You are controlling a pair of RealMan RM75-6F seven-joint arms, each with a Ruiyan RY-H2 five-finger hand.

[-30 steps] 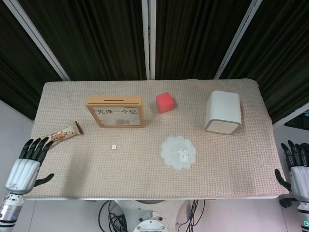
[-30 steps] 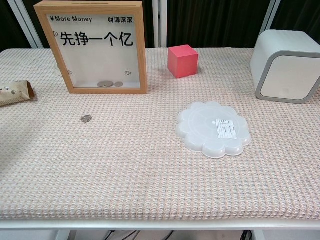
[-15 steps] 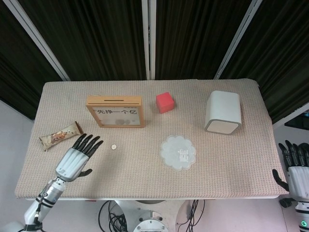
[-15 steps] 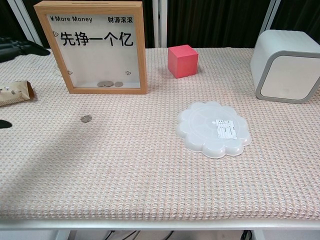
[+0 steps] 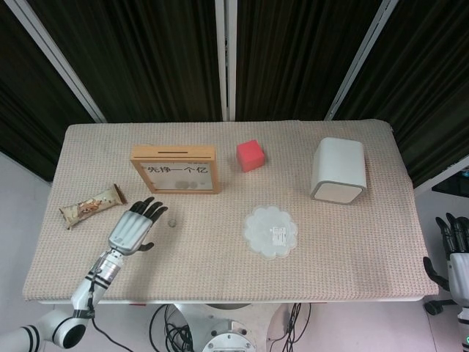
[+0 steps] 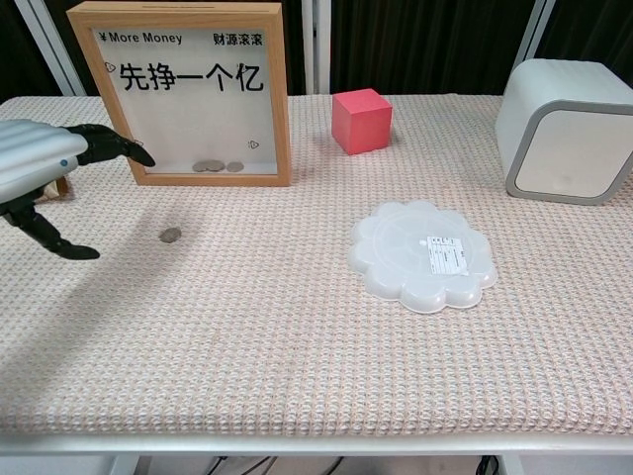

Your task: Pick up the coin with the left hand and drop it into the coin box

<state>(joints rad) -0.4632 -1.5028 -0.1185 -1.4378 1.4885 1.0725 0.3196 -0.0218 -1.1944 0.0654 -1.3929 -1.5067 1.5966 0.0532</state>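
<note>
I have the left robot hand [image 5: 136,225] out over the desk [image 5: 220,271] with its fingers spread apart and nothing in it; in the chest view the thumb hangs low and the other fingers reach forward above it, so the hand is wide open. The coin [image 5: 172,222] lies flat on the woven cover, just beside my fingertips and a little to their right, on the side away from the snack bar [image 5: 88,206]. From the head view the fingertips look almost level with the coin, but in the chest view there is a clear gap between the thumb tip and the coin [image 6: 171,235], and I cannot tell from either camera how high the hand rides above the cloth. The coin box [image 5: 175,169] stands upright just behind the coin, its slot on the top edge, with a few coins already visible at the bottom of its window. The right robot hand [image 5: 456,257] sits off the far right edge of the desk, fingers extended and empty, well apart from everything, so the left is plainly the nearer one. As I judge it, the next move is a short shift right and down to bring thumb and a finger either side of the coin.
</note>
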